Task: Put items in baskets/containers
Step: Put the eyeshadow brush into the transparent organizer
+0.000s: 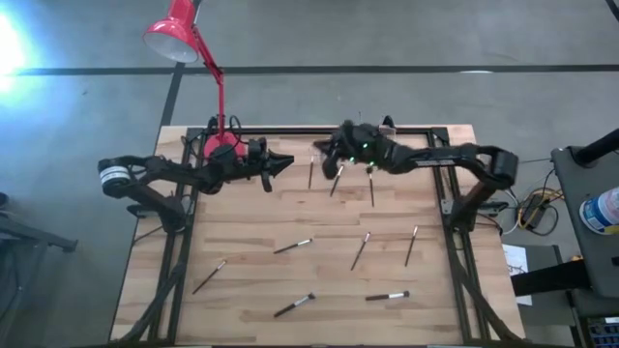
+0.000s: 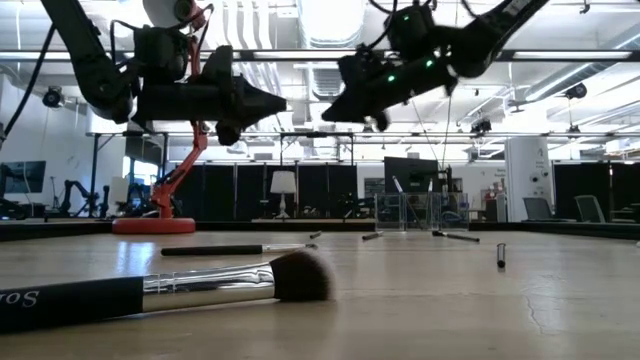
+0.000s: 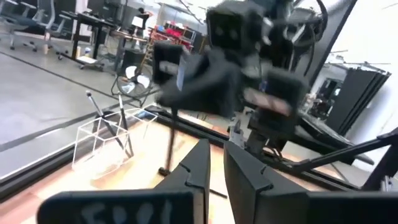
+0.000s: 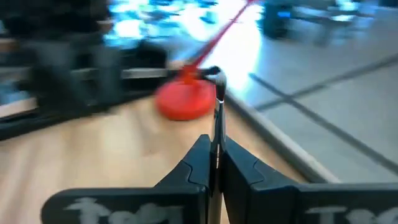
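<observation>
The right gripper [image 4: 216,163] pinches a thin brush [image 4: 218,118] with a shiny metal band, high over the far side of the wooden table [image 1: 251,280]. The left gripper [image 3: 214,163] hangs nearby, fingers almost together, holding nothing. The clear plastic box [image 3: 107,144] holds a few brushes. More brushes [image 1: 292,246] lie scattered. A red lamp [image 1: 184,43] stands behind.

lamp base [image 1: 219,147] and organiser [image 3: 102,144] crowd the far edge.
</observation>
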